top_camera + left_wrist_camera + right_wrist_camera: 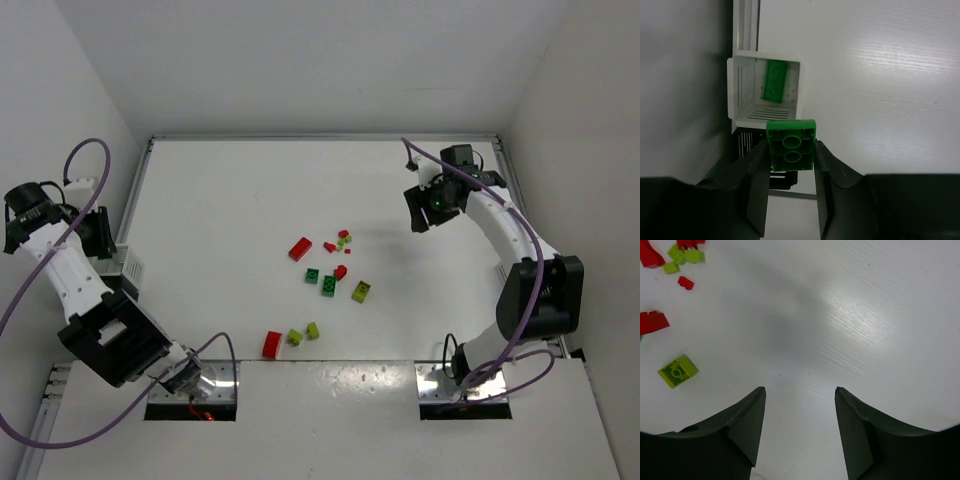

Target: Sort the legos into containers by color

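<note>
One white container (742, 90) shows clearly, at the left edge of the table (230, 200). One dark green brick (774, 80) lies inside it. The left end effector (791, 150) is clamped on a second dark green brick (790, 135), whose hollow underside faces the wrist camera. It is held above the container, not touching it.

Well to the right of the container, the loose legos (328, 285) lie scattered on the table. There are two dark green ones side by side, several lime ones and five red ones, plus a red speck too small to be sure of.

Farther right of the container again, the right end effector (800, 390) hangs over bare table. Its fingers are apart, with nothing between them and nothing touched. A lime brick (678, 371) is the piece nearest to it, on the side towards the container.
</note>
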Robot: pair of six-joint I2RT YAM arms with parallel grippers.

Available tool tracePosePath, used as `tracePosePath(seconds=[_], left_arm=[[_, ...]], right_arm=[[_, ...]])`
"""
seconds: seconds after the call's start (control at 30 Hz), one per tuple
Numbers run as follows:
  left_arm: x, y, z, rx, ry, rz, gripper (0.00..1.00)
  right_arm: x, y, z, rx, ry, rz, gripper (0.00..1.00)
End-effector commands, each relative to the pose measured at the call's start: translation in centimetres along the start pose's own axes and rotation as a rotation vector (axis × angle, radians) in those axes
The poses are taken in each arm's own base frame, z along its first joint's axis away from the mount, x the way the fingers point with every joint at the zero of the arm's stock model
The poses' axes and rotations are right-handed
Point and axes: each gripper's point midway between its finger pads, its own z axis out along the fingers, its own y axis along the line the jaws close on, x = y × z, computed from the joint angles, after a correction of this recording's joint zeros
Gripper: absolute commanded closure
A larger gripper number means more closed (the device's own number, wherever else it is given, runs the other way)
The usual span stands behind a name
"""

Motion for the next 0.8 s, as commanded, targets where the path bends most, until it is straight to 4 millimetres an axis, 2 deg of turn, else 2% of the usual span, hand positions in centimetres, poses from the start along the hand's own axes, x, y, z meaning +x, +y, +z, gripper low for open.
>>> tracePosePath(seconds=[0.0, 0.07, 0.17, 0.3, 0.53, 0.63, 0.67, 0.77], left_arm=[[1.5, 1.2, 1.6, 0.013, 0.032, 0.010, 0.97], [2.2, 1.6, 2.6, 0.024, 0.058, 0.000, 0.97], [2.2, 2.3, 3.7, 0.008, 0.053, 0.005, 0.97], [2.6, 2.9, 5.0, -0.004, 0.052, 0.008, 0.91], [1.9, 3.5, 6.1, -0.011, 0.026, -0.003, 0.88], [1.6, 3.8, 6.5, -0.012, 0.024, -0.003, 0.81], [1.6, 3.8, 6.5, -0.012, 0.024, -0.003, 0.73], [1.6, 3.9, 6.5, -0.012, 0.024, 0.006, 0.61]], right_arm=[[-2.5, 1.1, -0.5, -0.015, -0.056, -0.001, 0.42], [-2.6, 1.5, -0.4, -0.015, -0.052, -0.004, 0.42], [-2.7, 2.0, -0.3, -0.008, -0.046, -0.024, 0.42], [-2.1, 2.8, 0.2, -0.032, -0.021, -0.018, 0.42], [-1.9, 4.1, 0.6, -0.062, -0.005, -0.032, 0.42], [-2.0, 4.4, 0.6, -0.066, -0.005, -0.040, 0.42], [-1.9, 4.3, 0.6, -0.057, -0.002, -0.031, 0.42], [-2.0, 4.6, 0.6, -0.062, -0.002, -0.038, 0.42]])
